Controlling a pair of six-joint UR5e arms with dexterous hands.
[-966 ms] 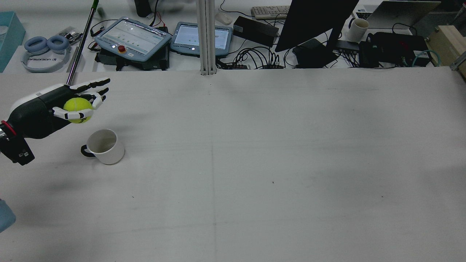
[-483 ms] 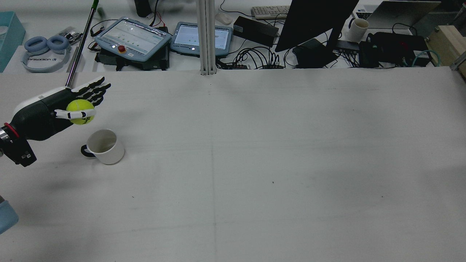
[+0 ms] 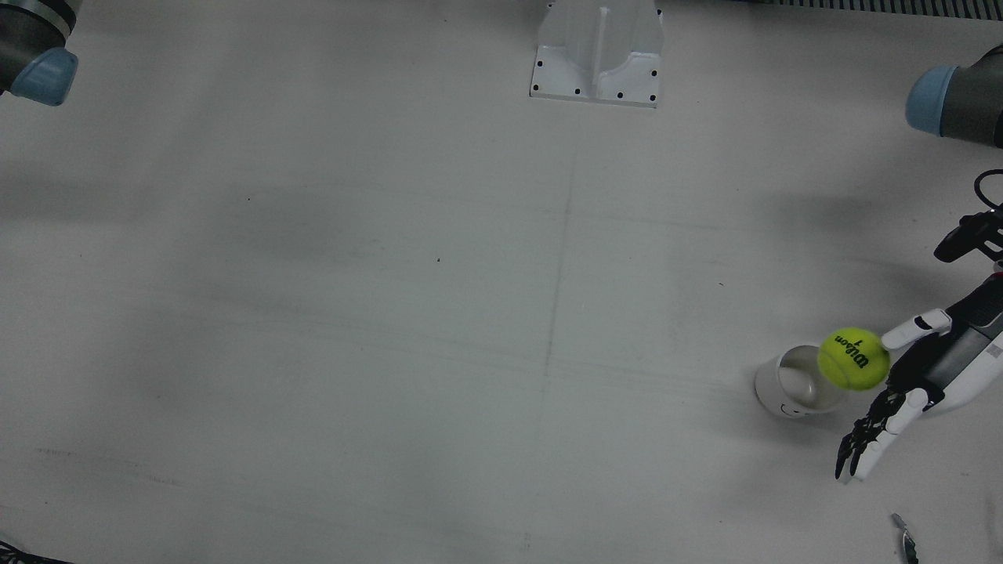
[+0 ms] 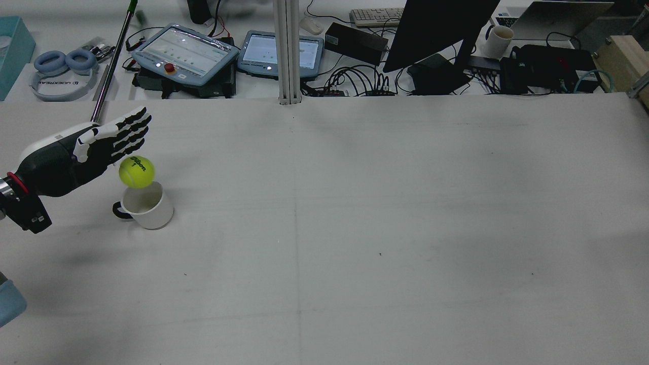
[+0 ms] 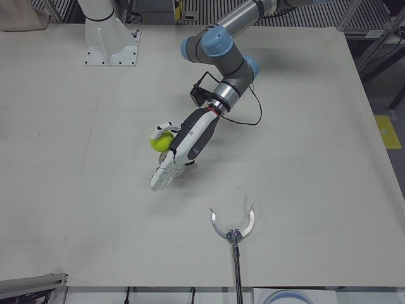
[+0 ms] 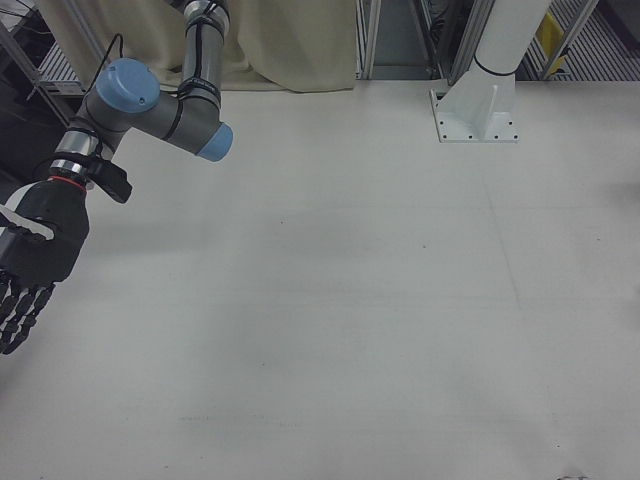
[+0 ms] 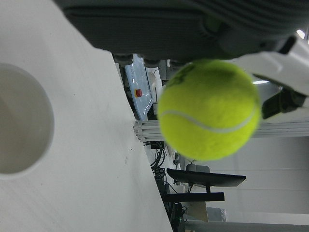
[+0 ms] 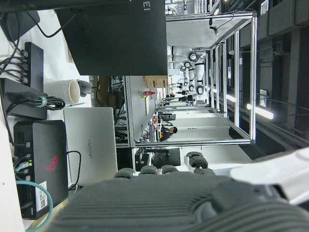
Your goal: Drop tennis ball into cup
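Observation:
The yellow tennis ball is in the air, free of my left hand, just above the rim of the white cup with a black handle. In the front view the ball overlaps the cup's right rim. My left hand is open, fingers stretched flat, up and to the left of the ball. The left hand view shows the ball just off the palm, and the cup's mouth below. My right hand hangs open and empty, far from the cup.
A grabber tool lies on the table near the front edge. A metal pole leans behind my left hand. A post base stands at the middle of one table edge. Tablets, cables and a monitor crowd the desk beyond the table.
My left hand's fingers opened flat and let go of the ball. The ball dropped down and right, from the palm to just above the cup.

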